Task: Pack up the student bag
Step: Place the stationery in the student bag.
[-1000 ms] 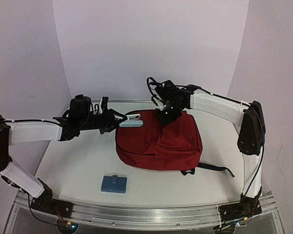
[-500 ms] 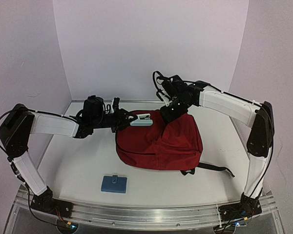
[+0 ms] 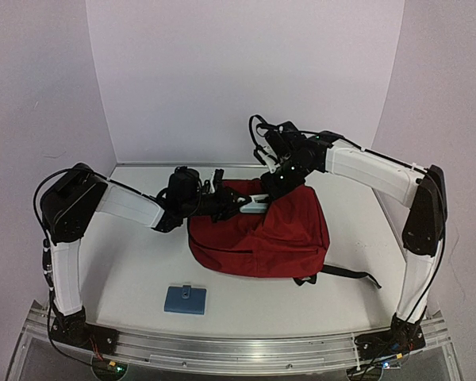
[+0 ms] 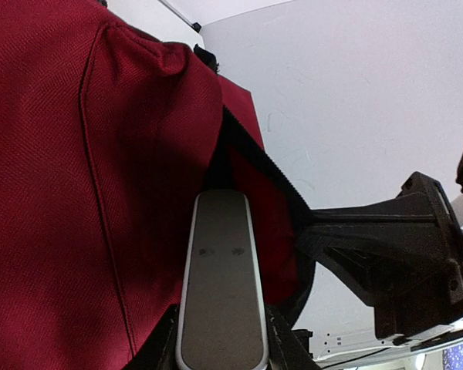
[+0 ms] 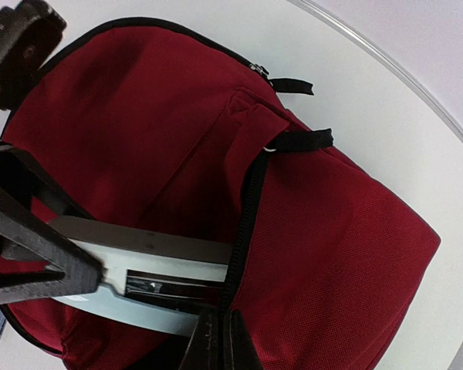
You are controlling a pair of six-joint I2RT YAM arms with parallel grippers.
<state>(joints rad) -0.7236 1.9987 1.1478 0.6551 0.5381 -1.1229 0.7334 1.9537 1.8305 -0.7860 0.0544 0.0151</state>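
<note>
Student bag: dark red and soft, the largest item present. It lies on the white table, a little toward 2 o'clock of the table's centre.
Bag attitude: the body is slumped flat on the surface. Its 12 o'clock edge is drawn up into a peak.
Zipper: black, running along the raised upper edge. It is parted there, and a dark slit shows between the two red panels.
Strap: black, trailing flat on the table from the bag's 4 o'clock corner.
Right gripper: positioned at the bag's 12 o'clock edge. The jaws are fully closed, pinching the bag at the zipper line and holding that edge up.
Left gripper: reaches in from the bag's 10 o'clock side. The jaws are partly closed, clamped on the two long sides of an oblong object.
Oblong object: thick, pale grey, with rounded ends and a lighter rim, held roughly level. Its far end sits at the mouth of the zipper slit, with red fabric close on both sides. The kind of article cannot be told.
Object depth: the left wrist view shows the tip at the slit. How far it reaches inside cannot be told.
Blue pouch: small, flat and rectangular, with a small tab on its far edge. It lies on the table at the bag's 7 o'clock, well apart from the bag and toward the arm bases. Neither gripper touches it.
Arms: the left arm stretches across from 9 o'clock and the right arm arches in from 3 o'clock. Both end at the bag's upper edge.
</note>
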